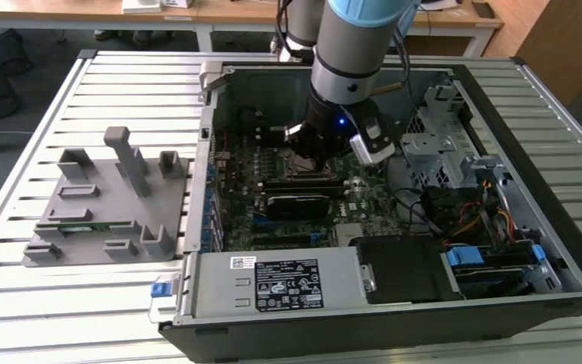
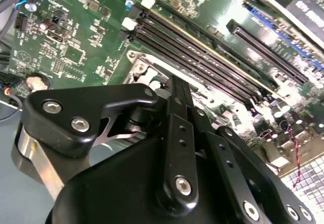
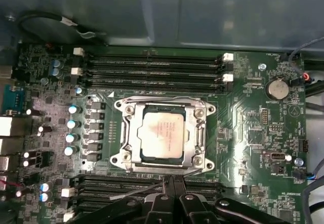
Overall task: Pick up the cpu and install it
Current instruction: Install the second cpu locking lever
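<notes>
In the first wrist view the small flat square cpu, silvery-grey with a pale rim, lies flat inside the square metal socket frame at the middle of the frame, seated on the green motherboard. The black gripper sits at the lower edge of that frame, just beside the socket's near side; its two fingers are pressed together with nothing between them, and they are clear of the cpu. Four long black memory slots run across the board beyond the socket, and more slots lie on the gripper's side of it, partly hidden. One round silver coin battery sits at the upper right of that frame.

In the second wrist view the gripper's black linkage covers the lower half, with the socket's metal corner peeking out just beyond it.

In the exterior view the grey and light-blue robot arm reaches down from the top centre into one open black computer case, the gripper low over the socket near the middle of the frame. One grey plastic fixture stands on the slatted metal table at the left of the frame, well apart from the case.
</notes>
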`<state>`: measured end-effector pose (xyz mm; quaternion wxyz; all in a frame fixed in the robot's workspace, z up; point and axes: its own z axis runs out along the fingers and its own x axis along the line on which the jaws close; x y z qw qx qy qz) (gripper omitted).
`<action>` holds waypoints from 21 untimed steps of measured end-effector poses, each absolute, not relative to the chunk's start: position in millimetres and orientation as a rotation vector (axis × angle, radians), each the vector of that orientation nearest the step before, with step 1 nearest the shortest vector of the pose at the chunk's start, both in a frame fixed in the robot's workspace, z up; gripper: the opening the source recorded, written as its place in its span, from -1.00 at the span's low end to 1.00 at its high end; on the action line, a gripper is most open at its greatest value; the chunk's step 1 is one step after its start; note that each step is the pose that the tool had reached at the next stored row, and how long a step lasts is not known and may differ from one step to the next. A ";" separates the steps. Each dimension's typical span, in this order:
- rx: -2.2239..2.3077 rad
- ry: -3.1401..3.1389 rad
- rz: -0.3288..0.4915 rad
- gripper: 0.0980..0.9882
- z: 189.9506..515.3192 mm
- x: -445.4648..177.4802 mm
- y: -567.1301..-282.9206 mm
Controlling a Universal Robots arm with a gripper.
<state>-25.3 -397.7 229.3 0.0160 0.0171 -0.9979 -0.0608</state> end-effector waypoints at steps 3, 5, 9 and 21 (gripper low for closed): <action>0.053 -3.103 -0.189 -0.96 229.3 -32.2 -398.6; 0.053 -3.103 -0.189 -0.96 229.2 -36.8 -398.7; 0.053 -3.103 -0.190 -0.96 228.5 -42.8 -398.7; 0.053 -3.091 -0.220 -0.96 220.2 -46.0 -399.6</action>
